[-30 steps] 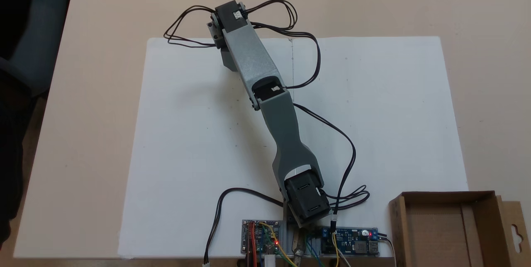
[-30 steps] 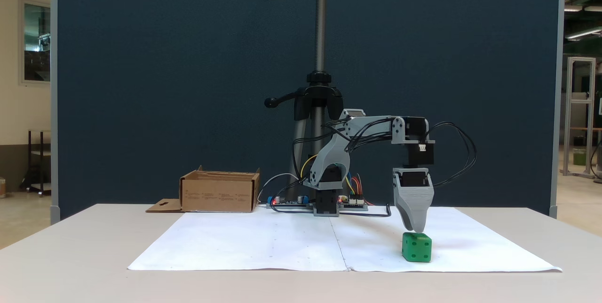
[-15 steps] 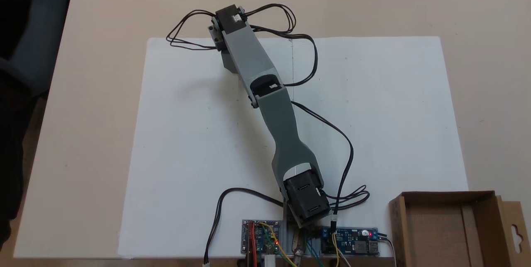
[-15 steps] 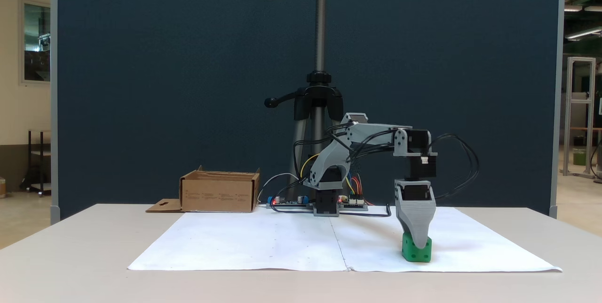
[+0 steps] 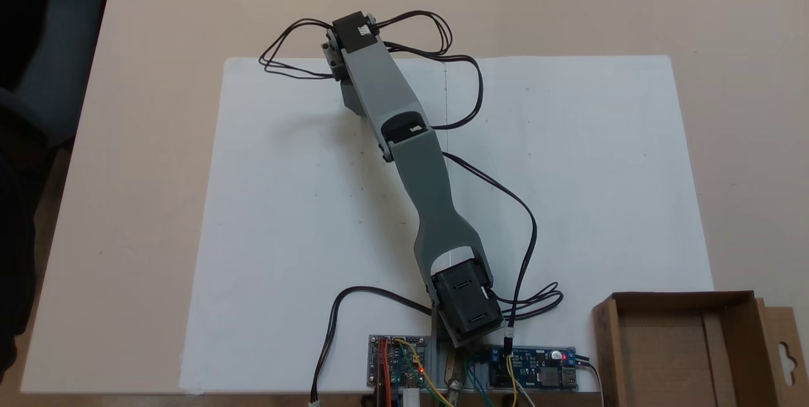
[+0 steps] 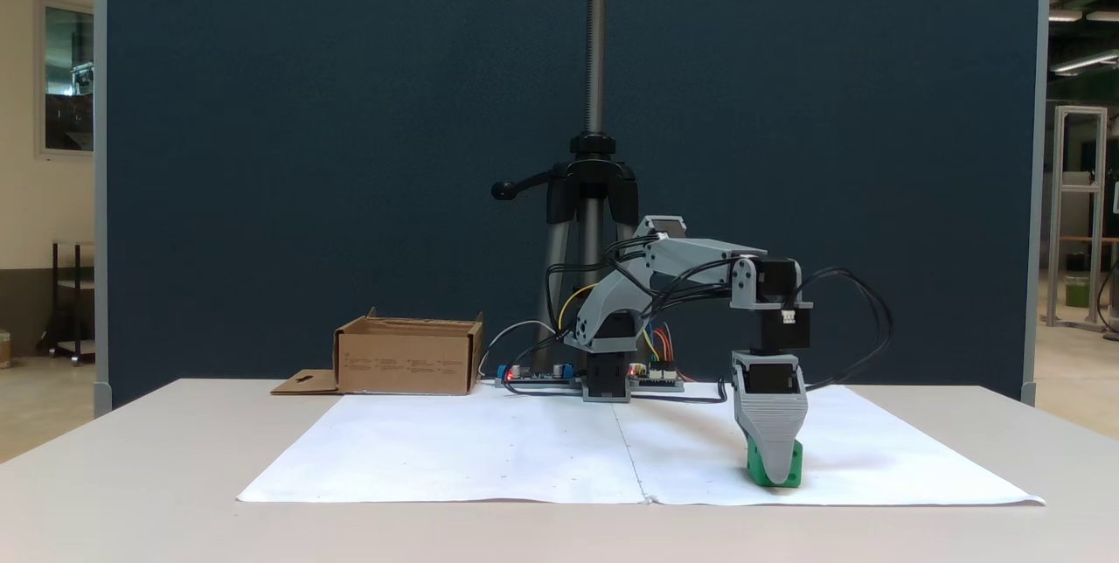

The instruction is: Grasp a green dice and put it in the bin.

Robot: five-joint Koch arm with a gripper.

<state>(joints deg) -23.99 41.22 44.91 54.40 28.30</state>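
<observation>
Bare paper [image 6: 489, 449] toward bin [image 6: 409, 359]

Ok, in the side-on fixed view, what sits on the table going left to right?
Flap of the bin → bin → circuit boards → arm base → pincer lowered over the green dice, all but the bin on or behind the white paper.
</observation>
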